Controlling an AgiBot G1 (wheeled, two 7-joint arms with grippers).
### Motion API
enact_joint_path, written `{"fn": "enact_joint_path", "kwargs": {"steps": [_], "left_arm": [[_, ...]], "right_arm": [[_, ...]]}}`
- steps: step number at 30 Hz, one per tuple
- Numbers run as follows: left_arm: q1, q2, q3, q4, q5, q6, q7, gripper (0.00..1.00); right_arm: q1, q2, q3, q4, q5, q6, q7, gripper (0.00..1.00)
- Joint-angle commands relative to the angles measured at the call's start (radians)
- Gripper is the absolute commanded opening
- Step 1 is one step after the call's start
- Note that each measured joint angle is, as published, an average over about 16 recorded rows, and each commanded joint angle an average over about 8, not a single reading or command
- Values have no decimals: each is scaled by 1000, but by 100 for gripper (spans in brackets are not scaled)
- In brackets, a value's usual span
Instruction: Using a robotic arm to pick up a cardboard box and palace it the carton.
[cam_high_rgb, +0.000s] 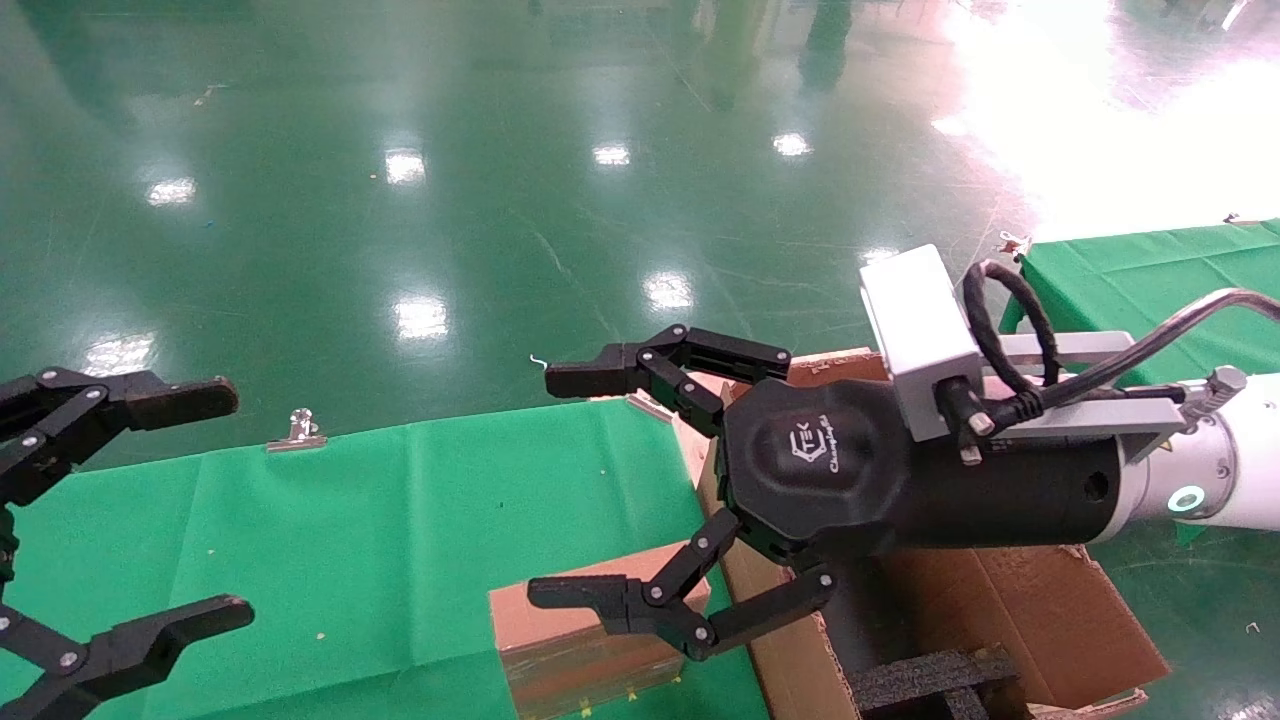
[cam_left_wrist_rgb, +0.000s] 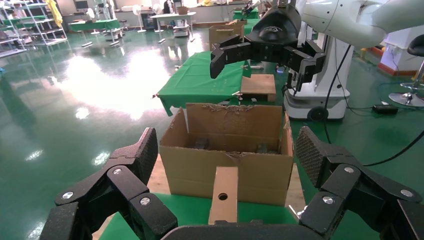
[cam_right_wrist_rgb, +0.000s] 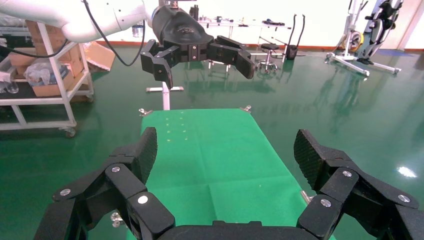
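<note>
Hovering: right claw spread wide, empty (above cardboard box) | left claw spread, idle

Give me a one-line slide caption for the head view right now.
Open right gripper hovers above the cardboard box on the green table, beside the carton; left gripper waits open.

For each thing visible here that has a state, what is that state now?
Right black multi-link gripper: open, holding nothing, above the table edge.
Left black gripper: open, empty, idle.
Small flat brown cardboard box: on the green table, not gripped.
Large brown corrugated carton: flaps open.
</note>
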Motion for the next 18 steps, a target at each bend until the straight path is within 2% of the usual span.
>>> {"fn": "enact_joint_path", "kwargs": {"steps": [1, 12, 13, 18], "left_arm": [[0, 0, 0, 0, 0, 0, 0, 100], [0, 0, 0, 0, 0, 0, 0, 100], [0, 0, 0, 0, 0, 0, 0, 93], [0, 0, 0, 0, 0, 0, 0, 31]], "right_arm": [[0, 0, 0, 0, 0, 0, 0, 100], [0, 0, 0, 0, 0, 0, 0, 100], [0, 0, 0, 0, 0, 0, 0, 100], [0, 0, 0, 0, 0, 0, 0, 100]]}}
